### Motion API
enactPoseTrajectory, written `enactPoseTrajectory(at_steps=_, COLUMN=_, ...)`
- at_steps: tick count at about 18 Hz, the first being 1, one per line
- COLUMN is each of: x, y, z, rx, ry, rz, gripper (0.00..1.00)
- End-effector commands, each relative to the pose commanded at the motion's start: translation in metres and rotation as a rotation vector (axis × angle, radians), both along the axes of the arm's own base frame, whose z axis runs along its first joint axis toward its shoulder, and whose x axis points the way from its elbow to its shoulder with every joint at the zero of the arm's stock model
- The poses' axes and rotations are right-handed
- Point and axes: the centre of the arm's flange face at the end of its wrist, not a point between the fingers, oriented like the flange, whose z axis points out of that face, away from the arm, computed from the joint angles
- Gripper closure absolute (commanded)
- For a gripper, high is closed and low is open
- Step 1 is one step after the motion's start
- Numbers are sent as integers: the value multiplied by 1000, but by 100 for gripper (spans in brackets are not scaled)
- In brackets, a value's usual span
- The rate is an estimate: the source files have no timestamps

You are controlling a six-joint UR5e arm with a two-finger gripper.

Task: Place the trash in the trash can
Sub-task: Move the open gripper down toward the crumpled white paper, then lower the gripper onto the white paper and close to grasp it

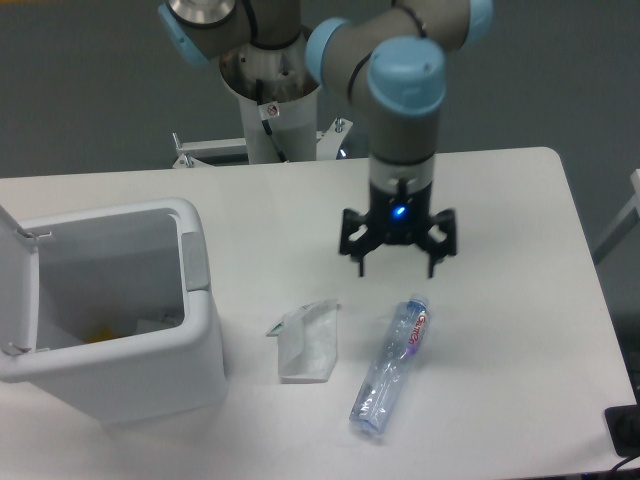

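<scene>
A crumpled white wrapper (306, 341) with a green edge lies on the table, just right of the trash can. A crushed clear bottle (391, 366) with a blue cap and red-purple label lies slanted to its right. The white trash can (110, 377) stands at the front left with its lid swung open; something yellow shows inside. My gripper (397, 267) hangs open above the table, just behind the bottle's cap end, fingers pointing down and holding nothing.
The arm's base column (272, 95) rises behind the table's far edge. The table's right edge (590, 280) runs well away from the bottle. A dark object (625, 432) sits at the bottom right corner.
</scene>
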Motion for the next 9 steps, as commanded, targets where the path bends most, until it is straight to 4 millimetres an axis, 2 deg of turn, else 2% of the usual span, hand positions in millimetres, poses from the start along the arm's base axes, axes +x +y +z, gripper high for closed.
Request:
enactPoseTrajectory(at_steps=6, x=14, y=20, z=-54, rx=-12, ry=-103, rz=-50, gripper=0)
enactPoseTrajectory(at_steps=9, x=26, y=32, z=-71, rx=-12, ry=-129, rz=-72, gripper=0)
